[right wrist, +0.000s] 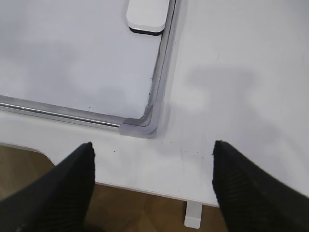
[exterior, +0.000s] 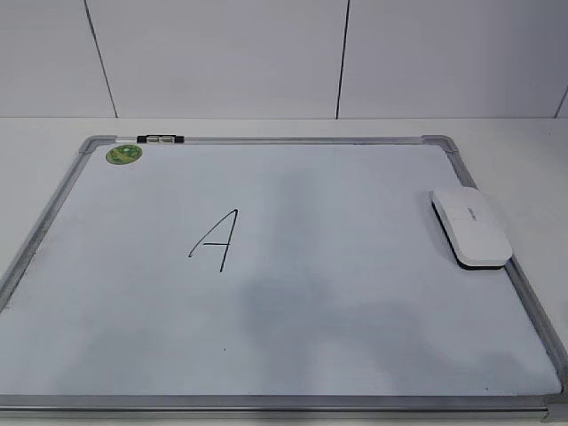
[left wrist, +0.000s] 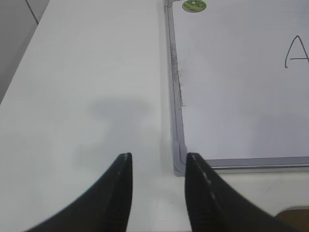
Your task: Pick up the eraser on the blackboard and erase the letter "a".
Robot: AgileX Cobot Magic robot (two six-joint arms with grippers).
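Flat on a white table [exterior: 53, 133], against a wall of pale tiles [exterior: 222, 53]: a whiteboard [exterior: 355, 311] with a grey metal frame and grey plastic corners.

Near the board's middle, slightly to the left in the exterior view: one handwritten capital letter "A" [exterior: 216, 240] in thin black marker, tall, angular and leaning a little. Cut off at the right edge of the left wrist view [left wrist: 298, 53], with only part of it in frame.

On the board's right side, close to the far corner and just inside the frame: a white oblong eraser [exterior: 470, 226] with rounded corners and a black underside, lying flat along the right rail. Small grey lettering on its top, too small to read. Seen again at the top of the right wrist view [right wrist: 147, 17], against the frame's inner edge.

In the far left corner: a round green sticker [exterior: 124, 153], its print unreadable. On the far rail just beside it: a small black-and-silver clip [exterior: 161, 138].

Left gripper [left wrist: 159, 157]: hanging above the bare table beside the board's near left corner, black fingers parted by a moderate gap, holding nothing.

Right gripper [right wrist: 153, 145]: hanging above the table edge near the board's near right corner piece [right wrist: 142, 123], fingers spread wide, holding nothing, well apart from the eraser.
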